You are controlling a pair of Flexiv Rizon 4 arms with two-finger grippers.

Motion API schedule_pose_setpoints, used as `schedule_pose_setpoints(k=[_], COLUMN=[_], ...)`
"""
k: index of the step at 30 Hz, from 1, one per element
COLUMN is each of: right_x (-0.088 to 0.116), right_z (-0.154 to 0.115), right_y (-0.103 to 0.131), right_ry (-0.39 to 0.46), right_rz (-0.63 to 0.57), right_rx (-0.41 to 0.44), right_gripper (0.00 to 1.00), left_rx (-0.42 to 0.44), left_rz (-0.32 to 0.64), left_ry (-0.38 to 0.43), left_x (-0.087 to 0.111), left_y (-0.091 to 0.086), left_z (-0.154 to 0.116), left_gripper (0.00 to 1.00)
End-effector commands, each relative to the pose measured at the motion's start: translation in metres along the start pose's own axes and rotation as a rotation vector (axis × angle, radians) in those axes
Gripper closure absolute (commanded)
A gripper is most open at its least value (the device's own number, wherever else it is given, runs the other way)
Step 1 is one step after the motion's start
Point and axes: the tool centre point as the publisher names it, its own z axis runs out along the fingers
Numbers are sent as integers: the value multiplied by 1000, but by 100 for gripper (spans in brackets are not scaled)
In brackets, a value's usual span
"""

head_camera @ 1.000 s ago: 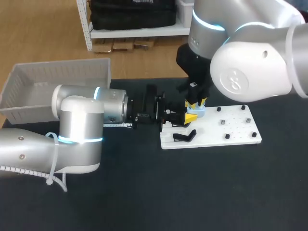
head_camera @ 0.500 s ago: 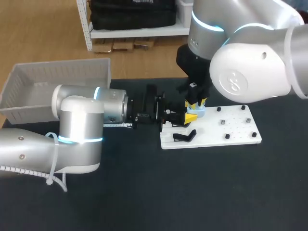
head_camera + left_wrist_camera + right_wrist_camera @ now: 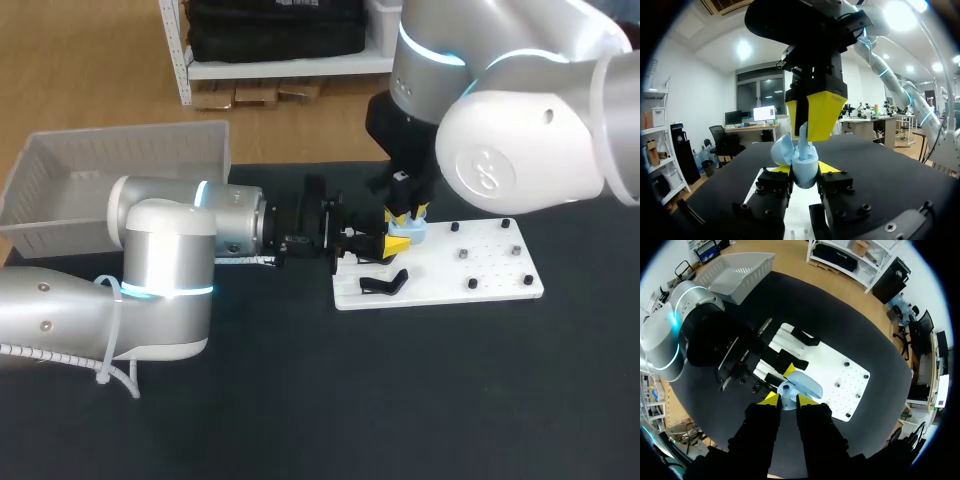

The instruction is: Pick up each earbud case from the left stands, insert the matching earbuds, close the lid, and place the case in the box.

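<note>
**Both arms hold station over the white board, with the head view unchanged from a second ago.**

The left pincer (image 3: 805,168) pinches a glossy, rounded pale-blue earbud case (image 3: 805,175) between its yellow tips (image 3: 781,169). The case's domed lid (image 3: 782,150) is hinged open to one side. Directly above, the right pincer (image 3: 788,399) points straight down. Its wedge-shaped tips are closed on a slim pale-blue earbud (image 3: 803,134), whose stem reaches into the case's mouth. Beneath both pincers lies a flat, rectangular white board (image 3: 480,268) dotted with small dark pegs (image 3: 471,284). A bent black stand (image 3: 383,284) sits on the board just beside the left pincer. A ribbed, translucent plastic box (image 3: 120,160) stands well apart from both pincers on the matte black table (image 3: 400,400).
</note>
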Motion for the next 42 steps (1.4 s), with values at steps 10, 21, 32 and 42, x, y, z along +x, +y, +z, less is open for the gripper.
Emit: schedule_pose_setpoints(k=[10,21,32,42], right_x=[-2,-5,-5,-5], right_z=[3,4,6,8], right_y=[-1,-1,-1,0], right_ry=[-4,-5,5,10], right_rz=[1,-5,-23,-32], right_rx=[0,1,12,13], right_gripper=[100,100,100,100], left_rx=[-5,-5,-5,-5], left_rz=[3,3,3,3], left_ry=[-3,-3,-3,-3], left_x=[1,1,1,1], left_y=[-1,-1,-1,-1], left_z=[0,0,0,0], left_gripper=[100,100,100,100])
